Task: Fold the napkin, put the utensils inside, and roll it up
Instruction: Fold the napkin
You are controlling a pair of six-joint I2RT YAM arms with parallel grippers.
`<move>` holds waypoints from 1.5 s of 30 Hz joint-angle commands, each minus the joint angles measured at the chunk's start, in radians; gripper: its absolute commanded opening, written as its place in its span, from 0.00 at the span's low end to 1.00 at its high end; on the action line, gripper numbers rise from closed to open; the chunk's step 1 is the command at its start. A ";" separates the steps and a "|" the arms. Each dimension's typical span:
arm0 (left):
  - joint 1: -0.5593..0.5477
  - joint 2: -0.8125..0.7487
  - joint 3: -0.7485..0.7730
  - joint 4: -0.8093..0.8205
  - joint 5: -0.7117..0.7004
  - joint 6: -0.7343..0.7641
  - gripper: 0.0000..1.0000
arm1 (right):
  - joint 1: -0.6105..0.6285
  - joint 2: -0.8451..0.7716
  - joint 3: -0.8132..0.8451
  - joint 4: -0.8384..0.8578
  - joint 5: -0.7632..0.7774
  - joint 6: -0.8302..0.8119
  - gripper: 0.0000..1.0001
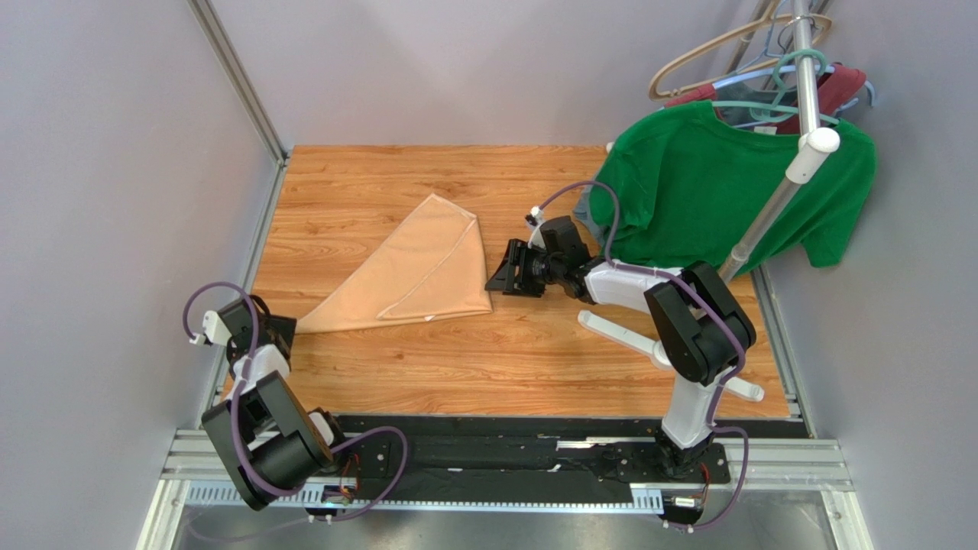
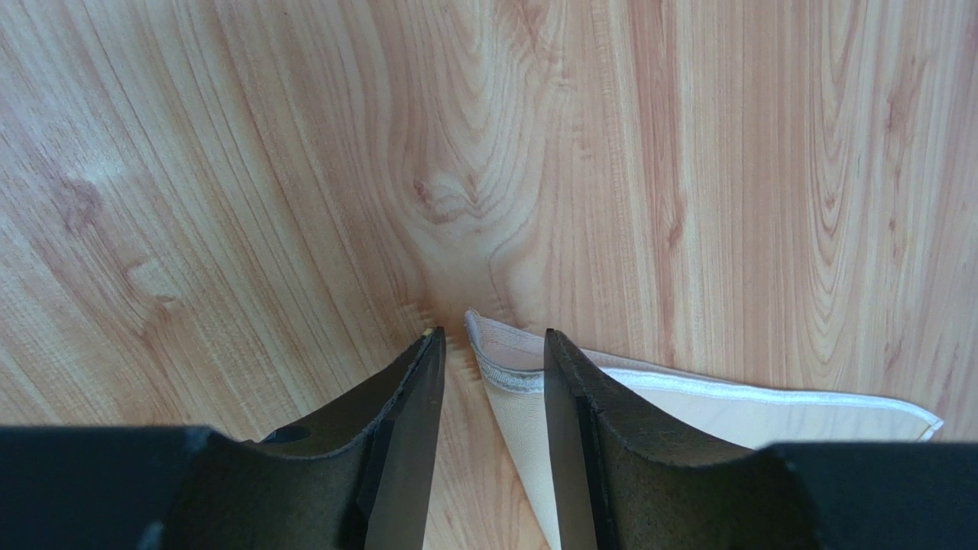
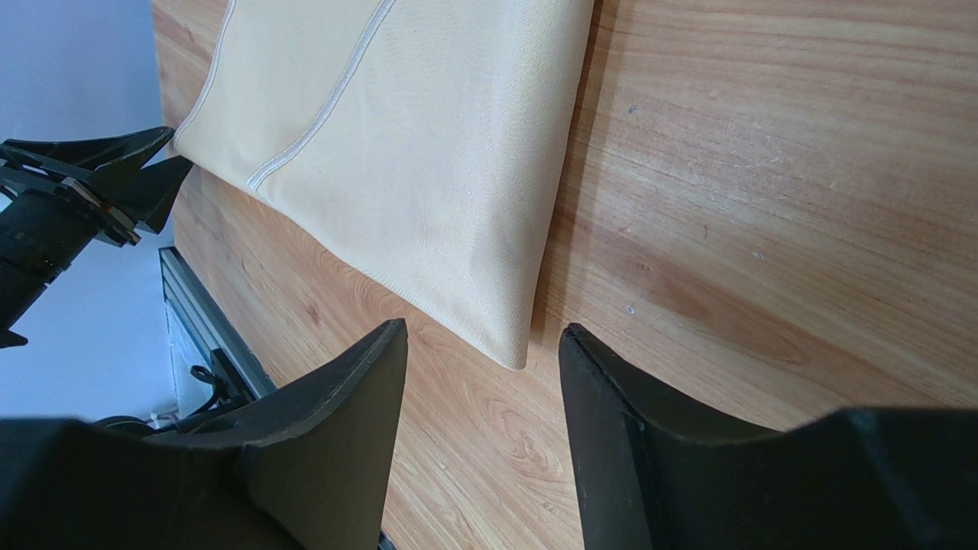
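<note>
The worktop [image 1: 459,367] is bare wood-grain board. A green T-shirt [image 1: 712,195] hangs off its far right corner and has no part in the job. The napkin [image 1: 419,269] lies flat on the left-centre of the worktop, folded to a long triangle, its narrow tip [image 2: 488,344] pointing to the near left. It looks thin, light and limp, with a slight sheen, so it will probably slide on the smooth wood and sag or unfold if lifted by one layer. The stitched hem [image 2: 746,390] along the edges is the firmest part. The likely best hold is a corner, pinching both layers together close to the hem. The left pincer [image 2: 494,338] stands over that tip with its jaws apart and the cloth corner in the gap, not yet clamped. The right pincer [image 3: 482,332] sits just off the napkin's near right corner, jaws apart and holding nothing, the corner lying ahead of the gap. No spoon shows in any view, so where to take it cannot be judged from here. No brand, label or readable writing appears on the cloth, the shirt or the arms.
</note>
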 commanded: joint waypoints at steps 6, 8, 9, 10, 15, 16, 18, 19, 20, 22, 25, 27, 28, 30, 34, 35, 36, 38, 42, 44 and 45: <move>0.012 -0.032 0.029 -0.003 0.002 0.007 0.40 | -0.005 -0.015 0.012 0.016 -0.011 -0.006 0.55; 0.013 -0.031 0.030 -0.006 0.007 0.008 0.40 | -0.003 -0.015 0.014 0.015 -0.013 -0.008 0.55; 0.012 -0.029 0.032 -0.009 0.008 0.010 0.40 | -0.002 -0.020 0.015 0.015 -0.013 -0.009 0.55; 0.012 -0.031 0.036 -0.009 0.008 0.012 0.41 | -0.003 -0.024 0.014 0.015 -0.011 -0.008 0.55; 0.012 -0.040 0.036 -0.047 0.031 0.024 0.47 | -0.002 -0.043 0.015 0.013 -0.004 -0.011 0.55; 0.012 -0.043 0.036 -0.052 0.034 0.024 0.48 | -0.003 -0.043 0.015 0.013 -0.007 -0.012 0.55; 0.012 -0.050 0.030 -0.061 0.039 0.019 0.50 | -0.003 -0.041 0.012 0.020 -0.010 -0.009 0.55; 0.012 -0.058 0.021 -0.060 0.042 0.018 0.51 | -0.002 -0.038 0.011 0.023 -0.010 -0.008 0.55; 0.012 -0.066 0.015 -0.058 0.042 0.013 0.52 | -0.002 -0.037 0.009 0.030 -0.011 -0.006 0.55; 0.013 -0.096 -0.008 -0.041 0.045 0.005 0.54 | -0.002 -0.030 0.004 0.038 -0.021 -0.002 0.55; 0.012 -0.129 -0.036 -0.017 0.053 0.002 0.59 | -0.003 -0.024 0.001 0.044 -0.027 0.000 0.55; 0.012 -0.121 -0.033 -0.018 0.059 0.001 0.60 | -0.003 -0.023 -0.005 0.047 -0.028 -0.002 0.55; 0.012 -0.117 -0.030 -0.018 0.063 0.005 0.60 | -0.003 -0.024 -0.005 0.047 -0.028 0.000 0.55; 0.012 -0.094 -0.022 -0.018 0.076 0.007 0.60 | -0.003 -0.026 -0.009 0.049 -0.028 -0.002 0.55; 0.013 -0.060 0.005 -0.027 0.088 0.030 0.58 | -0.002 -0.024 -0.012 0.050 -0.024 0.003 0.55; 0.012 -0.049 0.010 -0.030 0.088 0.033 0.58 | -0.005 -0.023 -0.014 0.053 -0.025 0.006 0.55; 0.012 -0.041 0.018 -0.032 0.092 0.036 0.58 | -0.002 -0.021 -0.013 0.055 -0.024 0.009 0.55; 0.013 -0.020 0.028 -0.035 0.094 0.042 0.57 | -0.002 -0.020 -0.013 0.061 -0.025 0.014 0.55; 0.012 0.017 0.053 -0.037 0.094 0.042 0.56 | -0.002 -0.015 -0.009 0.062 -0.028 0.015 0.55; 0.012 0.043 0.067 -0.035 0.099 0.045 0.55 | -0.002 -0.017 -0.008 0.062 -0.027 0.015 0.55; 0.012 0.049 0.073 -0.037 0.108 0.054 0.54 | -0.002 -0.017 -0.008 0.062 -0.025 0.012 0.55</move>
